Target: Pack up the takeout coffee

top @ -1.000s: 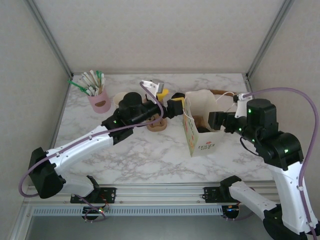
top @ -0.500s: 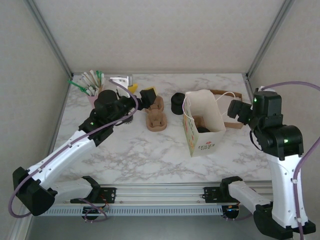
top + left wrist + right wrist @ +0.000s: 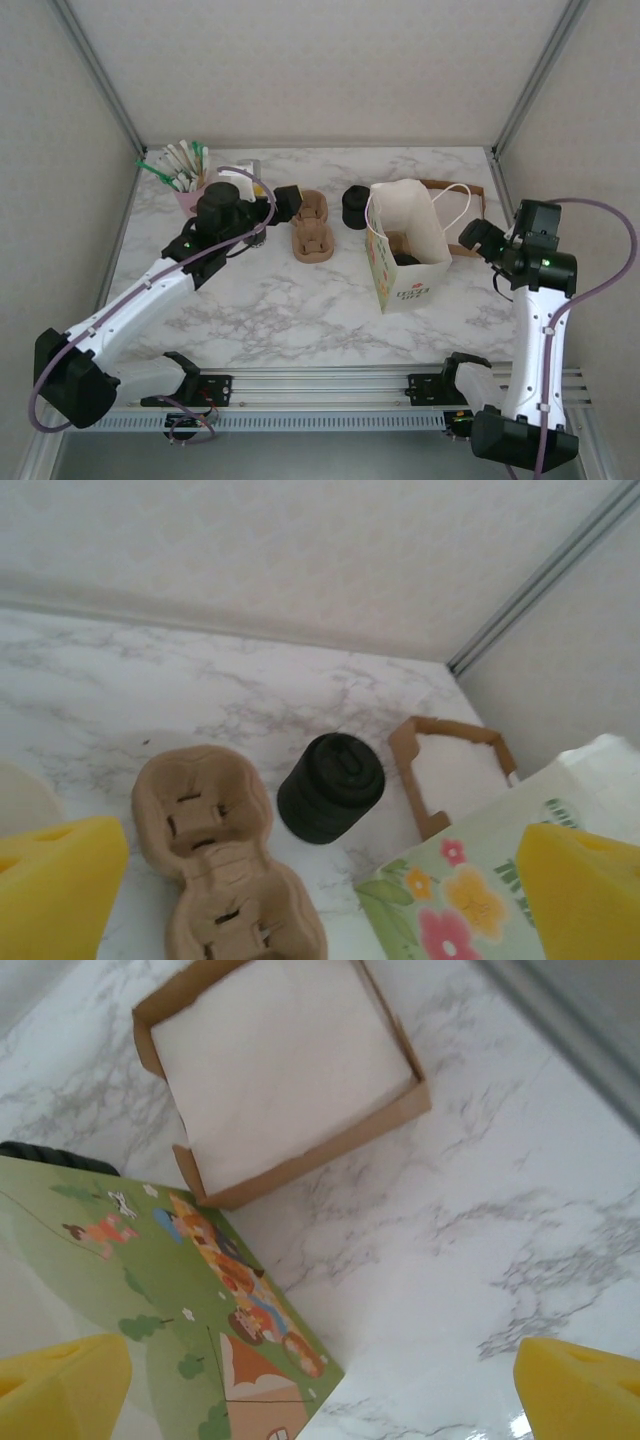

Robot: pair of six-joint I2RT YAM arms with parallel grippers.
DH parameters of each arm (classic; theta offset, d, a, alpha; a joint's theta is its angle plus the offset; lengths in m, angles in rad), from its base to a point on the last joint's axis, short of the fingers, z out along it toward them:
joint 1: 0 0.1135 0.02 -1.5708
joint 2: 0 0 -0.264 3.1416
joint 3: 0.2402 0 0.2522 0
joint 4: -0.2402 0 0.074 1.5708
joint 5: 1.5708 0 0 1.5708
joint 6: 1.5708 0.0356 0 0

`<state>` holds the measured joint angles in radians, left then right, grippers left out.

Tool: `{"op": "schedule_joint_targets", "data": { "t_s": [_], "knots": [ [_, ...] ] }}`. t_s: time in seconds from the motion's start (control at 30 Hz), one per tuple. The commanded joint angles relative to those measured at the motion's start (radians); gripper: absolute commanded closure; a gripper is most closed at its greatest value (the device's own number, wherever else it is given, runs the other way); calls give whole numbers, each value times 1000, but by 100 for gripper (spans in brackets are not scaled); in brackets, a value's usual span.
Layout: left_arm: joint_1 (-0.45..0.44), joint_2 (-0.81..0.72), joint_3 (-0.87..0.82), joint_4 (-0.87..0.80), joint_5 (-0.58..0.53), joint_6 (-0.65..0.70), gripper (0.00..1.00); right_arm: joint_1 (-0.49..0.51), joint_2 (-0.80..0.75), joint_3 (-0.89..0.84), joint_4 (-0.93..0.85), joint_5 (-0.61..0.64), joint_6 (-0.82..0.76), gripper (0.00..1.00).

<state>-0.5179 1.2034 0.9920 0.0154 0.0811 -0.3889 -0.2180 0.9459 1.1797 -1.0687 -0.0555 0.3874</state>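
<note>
Gaping empty: left gripper (image 3: 320,890), right gripper (image 3: 320,1390).

Both the left arm (image 3: 145,298) and the right arm (image 3: 532,340) have glossy white link shells between bulky black joint housings dotted with small green lights (image 3: 185,243). A mauve cable (image 3: 590,202) loops along each. The left finger pads (image 3: 55,885) and right finger pads (image 3: 60,1385) are yellow foam wedges.
</note>
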Motion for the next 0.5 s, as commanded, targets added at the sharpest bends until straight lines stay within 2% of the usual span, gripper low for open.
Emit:
{"op": "schedule_joint_targets", "data": {
  "t_s": [0.0,0.2,0.3,0.47],
  "knots": [
    [19,22,53,-73,-44,16,0,-32,-14,-35,69,-104,20,1],
    [109,58,163,-184,-60,51,0,-38,3,-50,103,-123,30,1],
    [172,66,214,-218,-64,50,0,-38,23,-80,130,-119,56,1],
    [302,55,284,-277,-132,49,2,-38,24,-140,195,-118,92,1]
  ]
}}
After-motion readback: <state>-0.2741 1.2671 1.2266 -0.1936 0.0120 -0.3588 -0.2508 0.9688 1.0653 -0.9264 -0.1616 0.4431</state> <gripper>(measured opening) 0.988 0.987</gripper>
